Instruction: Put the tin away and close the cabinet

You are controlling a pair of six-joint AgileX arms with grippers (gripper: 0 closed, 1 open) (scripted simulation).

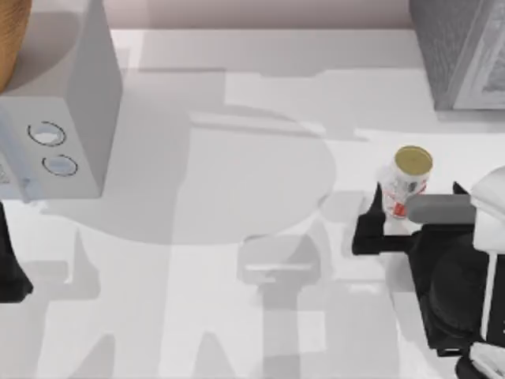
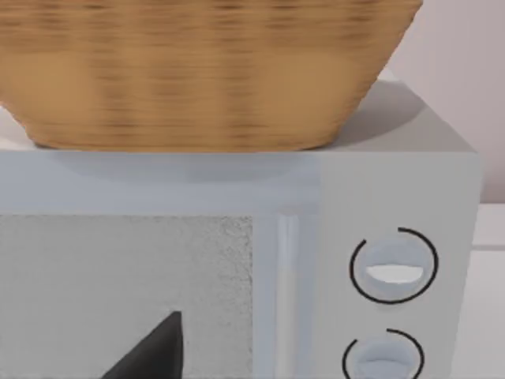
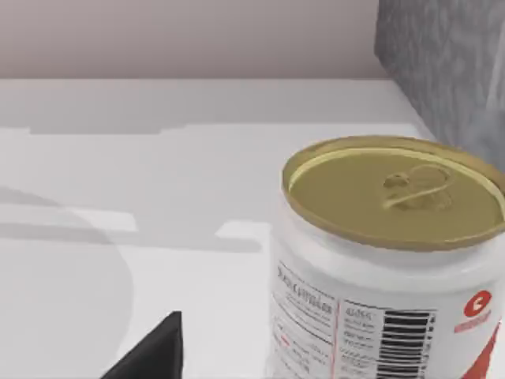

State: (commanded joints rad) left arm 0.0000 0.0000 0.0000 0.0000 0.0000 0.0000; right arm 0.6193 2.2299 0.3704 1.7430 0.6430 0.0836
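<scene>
The tin [image 1: 409,183] stands upright on the white table at the right, gold top up, white label with red marks. My right gripper [image 1: 406,215] is open at the tin's near side, with dark fingers [image 1: 369,230] reaching past its base. The tin [image 3: 390,260] looms close in the right wrist view, beside one dark fingertip [image 3: 154,351]. The cabinet [image 1: 454,47], dark grey and speckled with a white-framed front panel, stands at the back right, and its wall [image 3: 446,71] rises just beyond the tin. My left gripper [image 1: 12,272] is parked at the left edge.
A smooth pale grey box with two round dials [image 1: 67,118] stands at the back left with a woven basket [image 1: 9,35] on top. The left wrist view faces that box [image 2: 394,268] and the basket [image 2: 197,71] closely.
</scene>
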